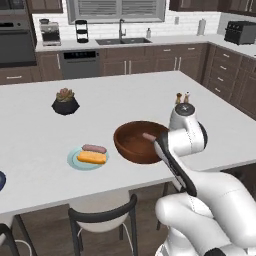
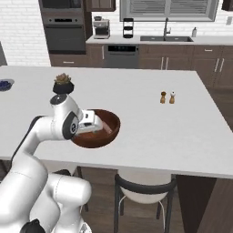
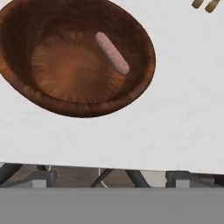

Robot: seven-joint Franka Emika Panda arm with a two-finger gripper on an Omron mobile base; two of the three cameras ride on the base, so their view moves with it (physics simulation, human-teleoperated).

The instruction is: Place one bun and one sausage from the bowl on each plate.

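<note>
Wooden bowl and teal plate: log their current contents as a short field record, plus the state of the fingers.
bowl: one sausage lying against the inner wall; no bun visible inside
teal plate: one bun and one sausage, side by side
gripper: above the bowl, fingers open, holding nothing
counter: also carries a potted plant and two small shakers
still to do: sausage in the bowl not yet moved

Bowl (image 1: 134, 145) on island counter (image 1: 125, 95), near its front edge; one sausage (image 3: 113, 53) lies in the bowl against its inner wall; plate (image 1: 75, 162) left of bowl, apart from it, carrying bun (image 1: 92, 158) with second sausage (image 1: 94, 148) just behind; plant pot (image 1: 65, 102) far left; two shakers (image 1: 182, 97) far right of bowl.
</note>
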